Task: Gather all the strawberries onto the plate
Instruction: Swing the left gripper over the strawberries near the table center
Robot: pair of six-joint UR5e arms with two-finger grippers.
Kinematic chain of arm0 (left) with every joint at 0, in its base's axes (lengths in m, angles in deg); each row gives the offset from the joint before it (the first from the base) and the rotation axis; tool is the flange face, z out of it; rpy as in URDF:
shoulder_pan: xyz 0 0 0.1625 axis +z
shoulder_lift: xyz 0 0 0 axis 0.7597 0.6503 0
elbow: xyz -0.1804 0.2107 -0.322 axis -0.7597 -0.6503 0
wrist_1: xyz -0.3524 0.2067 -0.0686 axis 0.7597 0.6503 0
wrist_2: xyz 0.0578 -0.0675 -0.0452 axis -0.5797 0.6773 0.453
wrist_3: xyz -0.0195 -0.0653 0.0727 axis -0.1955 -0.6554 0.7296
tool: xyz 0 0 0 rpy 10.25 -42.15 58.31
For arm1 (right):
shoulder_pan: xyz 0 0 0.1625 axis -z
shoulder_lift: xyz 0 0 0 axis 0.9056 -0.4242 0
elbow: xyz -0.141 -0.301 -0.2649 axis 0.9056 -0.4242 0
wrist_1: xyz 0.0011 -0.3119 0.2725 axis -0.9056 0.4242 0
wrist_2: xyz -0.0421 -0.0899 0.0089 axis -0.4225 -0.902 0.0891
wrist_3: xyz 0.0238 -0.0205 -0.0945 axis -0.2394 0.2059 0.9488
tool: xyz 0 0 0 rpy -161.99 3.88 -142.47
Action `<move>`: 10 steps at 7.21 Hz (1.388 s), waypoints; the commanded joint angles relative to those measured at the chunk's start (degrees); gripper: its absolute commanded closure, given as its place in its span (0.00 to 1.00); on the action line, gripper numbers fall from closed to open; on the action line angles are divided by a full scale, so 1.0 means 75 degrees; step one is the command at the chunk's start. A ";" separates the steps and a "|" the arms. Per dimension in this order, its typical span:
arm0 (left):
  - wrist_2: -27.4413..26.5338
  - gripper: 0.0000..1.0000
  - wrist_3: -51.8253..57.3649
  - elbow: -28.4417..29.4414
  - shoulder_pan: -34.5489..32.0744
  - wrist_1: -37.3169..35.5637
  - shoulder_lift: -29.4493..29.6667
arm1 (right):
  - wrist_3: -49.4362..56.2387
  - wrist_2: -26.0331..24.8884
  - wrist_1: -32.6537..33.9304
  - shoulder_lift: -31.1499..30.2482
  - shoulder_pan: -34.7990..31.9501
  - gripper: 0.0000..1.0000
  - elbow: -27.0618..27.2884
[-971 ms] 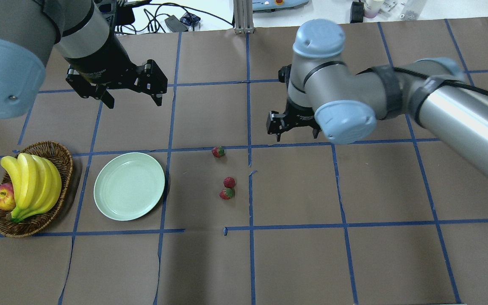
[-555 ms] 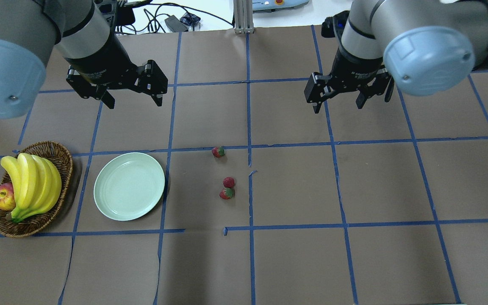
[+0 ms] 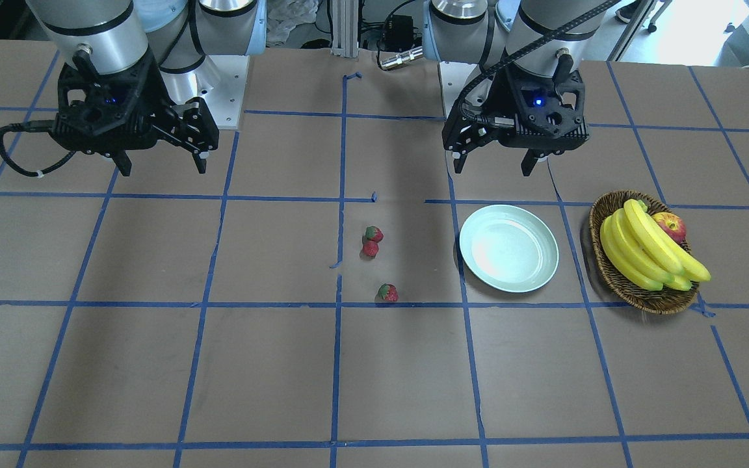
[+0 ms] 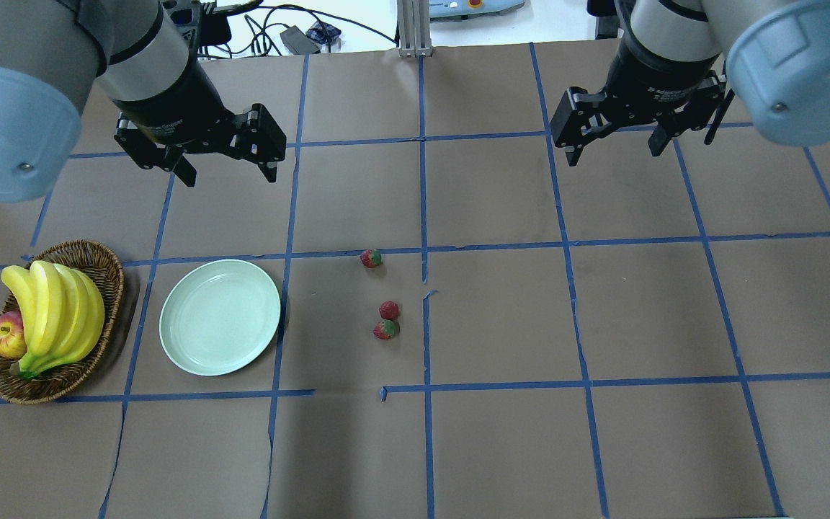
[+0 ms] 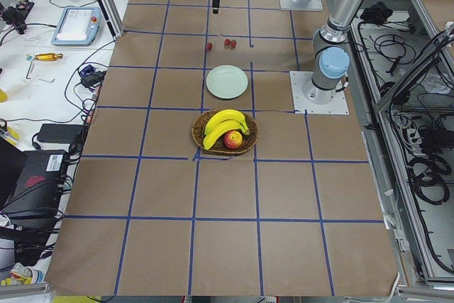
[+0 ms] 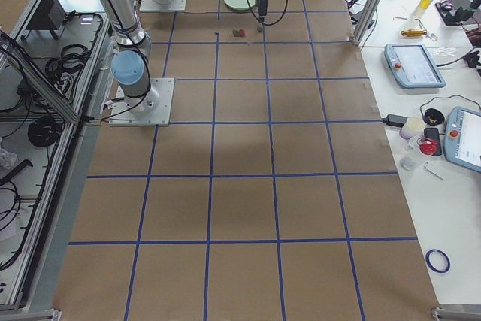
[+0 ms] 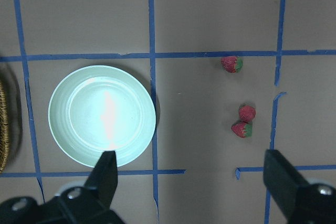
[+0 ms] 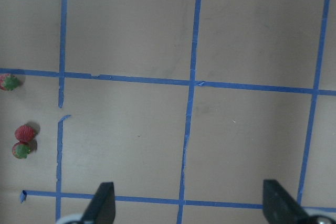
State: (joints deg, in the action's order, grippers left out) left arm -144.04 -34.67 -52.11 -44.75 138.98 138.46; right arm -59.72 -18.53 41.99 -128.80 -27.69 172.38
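Tabletop [image 4: 501, 447], 3 red green-capped strawberries [image 4: 389, 311], mint plate [image 4: 220, 317], L hand [image 4: 229, 175] apart, R hand [image 4: 614, 155] apart

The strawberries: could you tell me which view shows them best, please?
Left wrist-mounted view: all three strawberries lie large, unblocked. Overhead and front-facing show them smaller; right wrist crops one at the edge; side views, mere specks.

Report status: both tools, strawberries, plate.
Left tool open, empty. Right tool open, empty. Three strawberries on table, none in plate. Basket on plate's far side, not in the way.
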 commanded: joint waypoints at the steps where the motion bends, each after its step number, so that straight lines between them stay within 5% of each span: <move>1: -0.0001 0.00 0.0000 -0.0003 -0.0005 -0.0004 0.0001 | 0.0035 -0.0088 -0.0059 -0.0119 0.0076 0.00 -0.0010; 6: 0.0023 0.00 -0.0011 -0.0015 -0.0005 -0.0004 0.0048 | 0.0176 0.0017 -0.0891 0.0069 0.0533 0.00 -0.0631; 10: -0.0013 0.00 -0.0012 -0.0015 -0.0274 -0.0016 0.0176 | 0.0035 0.0005 0.0163 0.0057 0.0533 0.00 -0.0210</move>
State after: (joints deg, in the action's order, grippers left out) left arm -144.19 -34.76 -52.22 -46.49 138.93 139.54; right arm -59.28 -18.58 41.88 -128.19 -23.70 169.89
